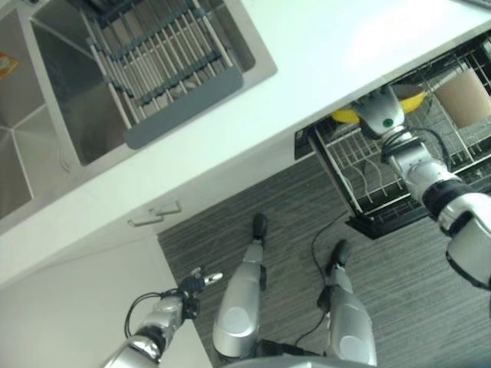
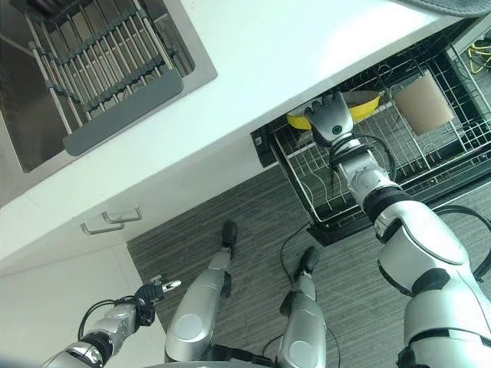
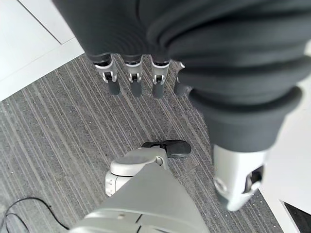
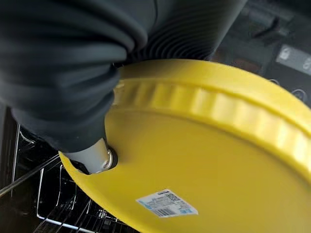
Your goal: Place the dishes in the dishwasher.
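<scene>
The yellow plate (image 4: 209, 145) is in the right hand (image 2: 331, 120), underside toward the wrist camera, the thumb pressed against its bottom and the fingers hidden behind its rim, so the hand grips it. It is held over the back of the pulled-out dishwasher rack (image 2: 337, 203), just under the edge of the white counter (image 2: 307, 54), which cuts off most of the plate from above; one yellow sliver shows on each side of the hand. One tan cup (image 2: 423, 104) stands in the rack, toward its far right corner, close beside the plate. One grey drying rack (image 1: 165, 57) sits in the sink (image 1: 69, 115), set in the counter's left end. The left hand (image 3: 136, 77) hangs low over the striped floor (image 3: 58, 136), fingers straight and holding nothing.
</scene>
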